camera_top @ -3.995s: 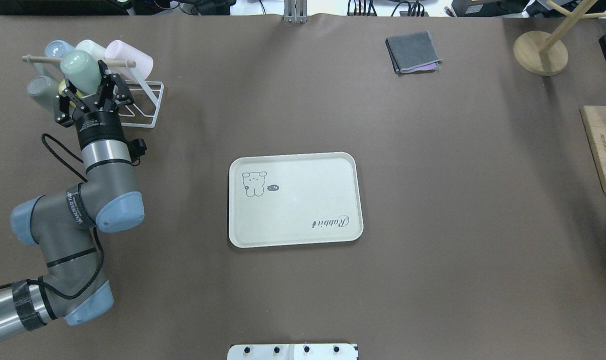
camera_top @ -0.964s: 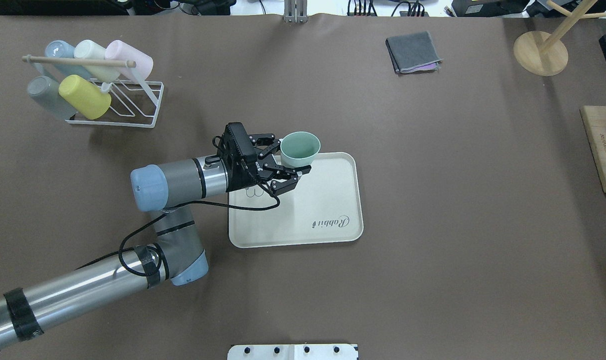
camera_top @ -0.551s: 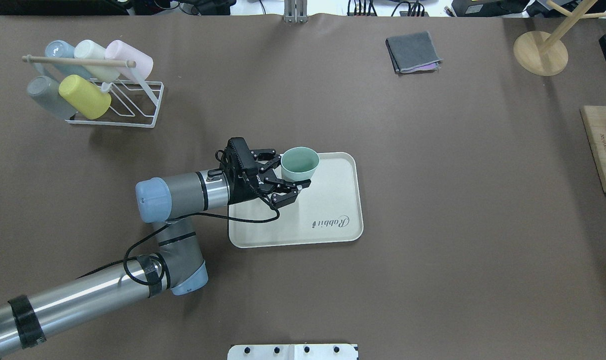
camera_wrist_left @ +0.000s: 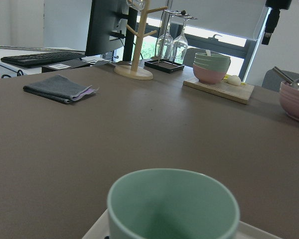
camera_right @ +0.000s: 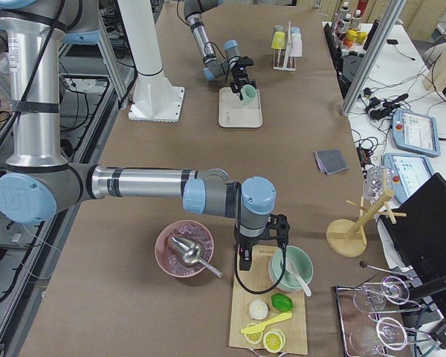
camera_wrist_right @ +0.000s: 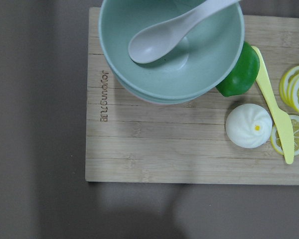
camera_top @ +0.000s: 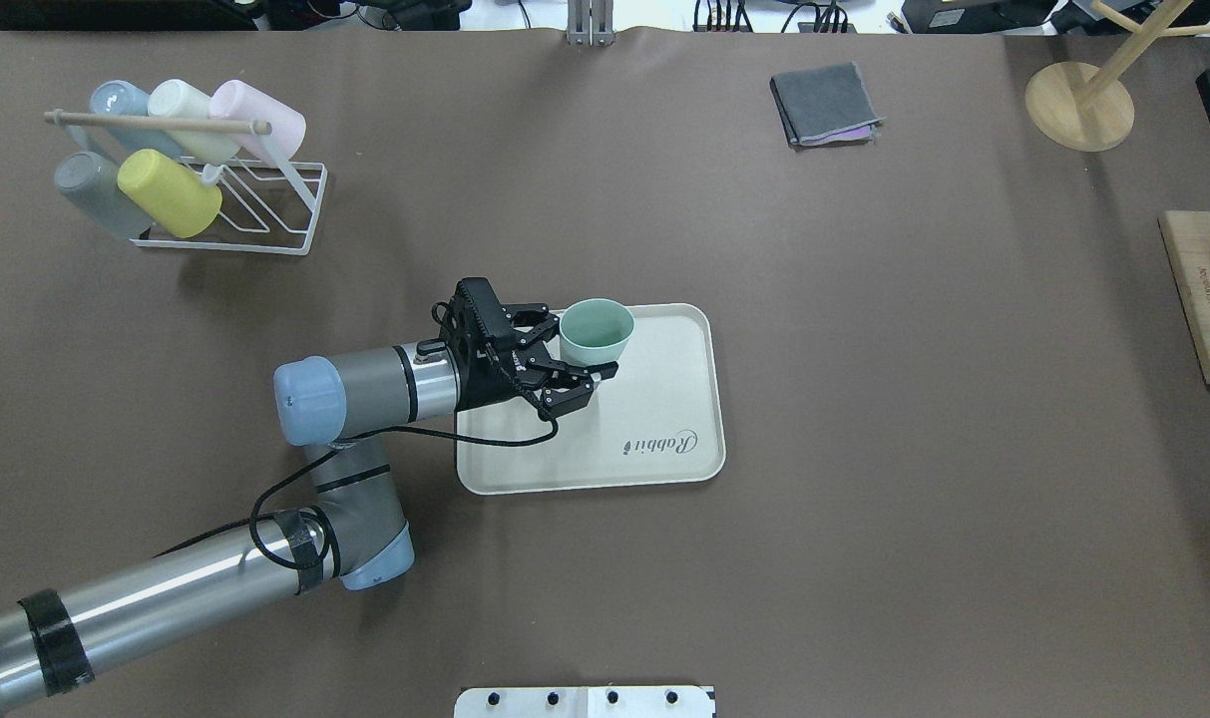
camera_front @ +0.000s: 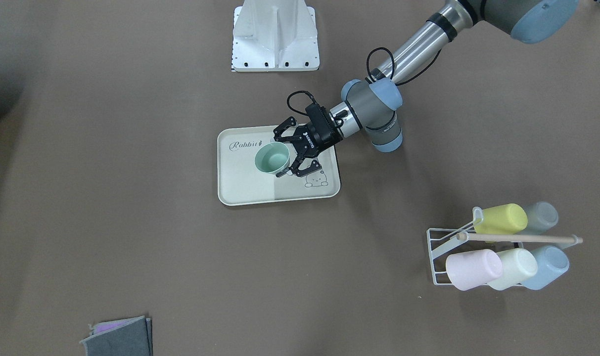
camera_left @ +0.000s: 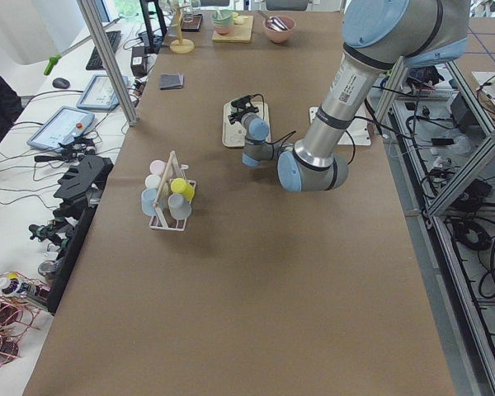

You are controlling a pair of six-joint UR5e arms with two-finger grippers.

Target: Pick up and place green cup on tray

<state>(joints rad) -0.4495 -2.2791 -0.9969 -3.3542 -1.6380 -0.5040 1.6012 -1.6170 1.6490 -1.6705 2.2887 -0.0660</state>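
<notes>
The green cup (camera_top: 597, 332) is a pale mint tumbler, upright with its mouth up, over the back middle part of the cream tray (camera_top: 664, 439). My left gripper (camera_top: 583, 345) is shut on the cup's side and reaches in from the left. In the front-facing view the cup (camera_front: 272, 159) sits in the gripper (camera_front: 286, 154) low over the tray (camera_front: 240, 190); I cannot tell whether it touches. The left wrist view shows the cup's rim (camera_wrist_left: 174, 204) close up. My right gripper (camera_right: 260, 253) shows only in the exterior right view, over a wooden board; it is open.
A white wire rack (camera_top: 265, 214) with several cups, one of them yellow (camera_top: 169, 191), stands at the back left. A folded grey cloth (camera_top: 824, 103), a wooden stand (camera_top: 1078, 105) and a wooden board (camera_top: 1198, 299) are at the right. The board holds a bowl with a spoon (camera_wrist_right: 172, 45).
My left arm took the green cup off the rack and carried it to the tray. Over the last second the cup moved slightly nearer and lower over the tray.
</notes>
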